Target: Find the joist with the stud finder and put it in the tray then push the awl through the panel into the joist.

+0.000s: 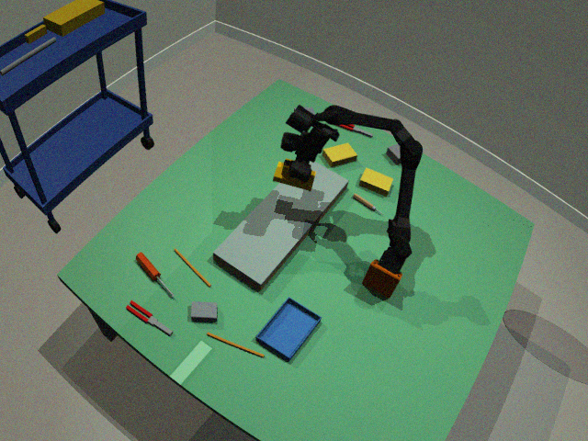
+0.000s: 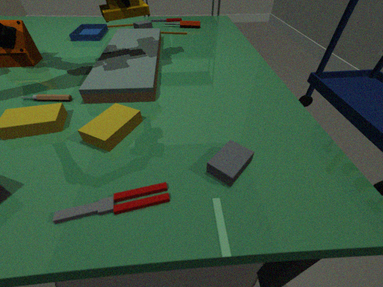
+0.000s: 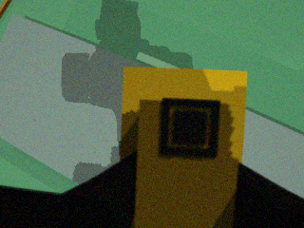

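Top: one black parallel-jaw gripper (image 1: 299,169) (image 2: 124,2) (image 3: 180,160) grasps the yellow plastic-looking stud finder (image 1: 281,174) (image 2: 125,12) (image 3: 185,85) by the grey rectangular floor panel (image 1: 246,256) (image 2: 123,77) (image 3: 38,71); shallow blue tray (image 1: 288,330) (image 2: 93,31) near.

Exterior: stud finder raised off the panel; slim wooden-handled awl (image 1: 365,202) (image 2: 54,97) lies left.

Wrist: stud finder overlaps the panel in view.

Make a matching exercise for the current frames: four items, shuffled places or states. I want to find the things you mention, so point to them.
Items
1. stud finder (image 1: 282,174) (image 2: 125,12) (image 3: 185,83)
2. awl (image 1: 366,203) (image 2: 52,97)
3. tray (image 1: 288,329) (image 2: 88,32)
4. floor panel (image 1: 251,251) (image 2: 123,74) (image 3: 35,76)

Places or states
A. blue, nothing in it
B. lying on the green table, wooden handle
C. grey top, crossed by the arm's shadow
D. yellow, gripped above the table

Pairs
1-D
2-B
3-A
4-C
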